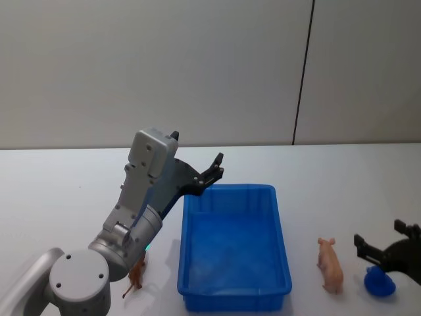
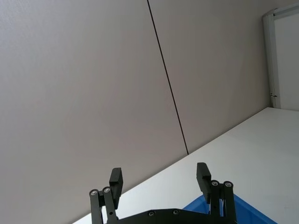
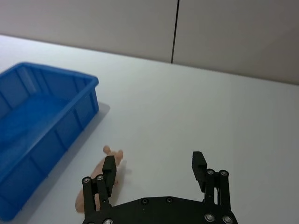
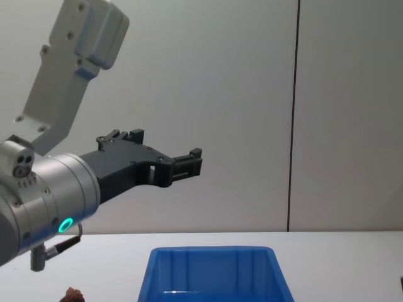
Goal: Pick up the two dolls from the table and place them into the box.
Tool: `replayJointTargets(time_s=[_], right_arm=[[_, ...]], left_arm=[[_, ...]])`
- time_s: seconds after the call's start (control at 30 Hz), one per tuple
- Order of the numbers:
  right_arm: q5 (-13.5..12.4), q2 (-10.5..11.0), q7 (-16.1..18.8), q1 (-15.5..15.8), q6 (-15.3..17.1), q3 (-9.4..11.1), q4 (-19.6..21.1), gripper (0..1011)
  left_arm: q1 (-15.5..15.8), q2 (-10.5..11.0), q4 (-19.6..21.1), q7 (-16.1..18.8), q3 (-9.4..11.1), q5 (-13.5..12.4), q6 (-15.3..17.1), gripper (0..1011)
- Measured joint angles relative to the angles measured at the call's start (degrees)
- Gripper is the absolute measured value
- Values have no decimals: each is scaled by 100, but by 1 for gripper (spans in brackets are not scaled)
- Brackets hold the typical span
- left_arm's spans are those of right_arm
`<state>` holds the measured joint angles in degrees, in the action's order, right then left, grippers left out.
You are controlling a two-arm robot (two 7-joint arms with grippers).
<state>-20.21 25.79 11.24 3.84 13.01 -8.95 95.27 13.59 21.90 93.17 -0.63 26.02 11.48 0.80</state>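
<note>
Both dolls on the counter (image 1: 66,191), nothing yet in the box (image 1: 233,301). High above it, the left hand (image 2: 160,179), spread and empty, pointed toward the back wall, with the box's far corner just below and the reddish-brown doll (image 1: 136,273) far below and behind, tucked under the forearm beside the box's outer wall. Low over the counter, the right hand (image 3: 154,163), likewise spread and empty, with the blue doll (image 1: 380,283) close beneath or just behind it, hard to tell which, and a pink pig toy (image 1: 330,264) just beside, between that hand and the box. Likely trouble from here: closing on the pig instead of the blue doll, given such close neighbours; pinching the rounded blue doll off-centre and squeezing it out sideways; sweeping the reddish-brown doll away or clipping the box rim with the forearm on the long way down and back; shoving the box off its spot. Also worth watching: letting go too near the rim and bouncing a doll back onto the counter.
</note>
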Motion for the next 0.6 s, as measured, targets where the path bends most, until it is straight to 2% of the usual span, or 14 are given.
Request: replayJointTargets(time_s=[0.6], right_arm=[[159,116,285,140,282,-13,-259,1001]], left_arm=[[0,0,0,0,0,0,0,1001]])
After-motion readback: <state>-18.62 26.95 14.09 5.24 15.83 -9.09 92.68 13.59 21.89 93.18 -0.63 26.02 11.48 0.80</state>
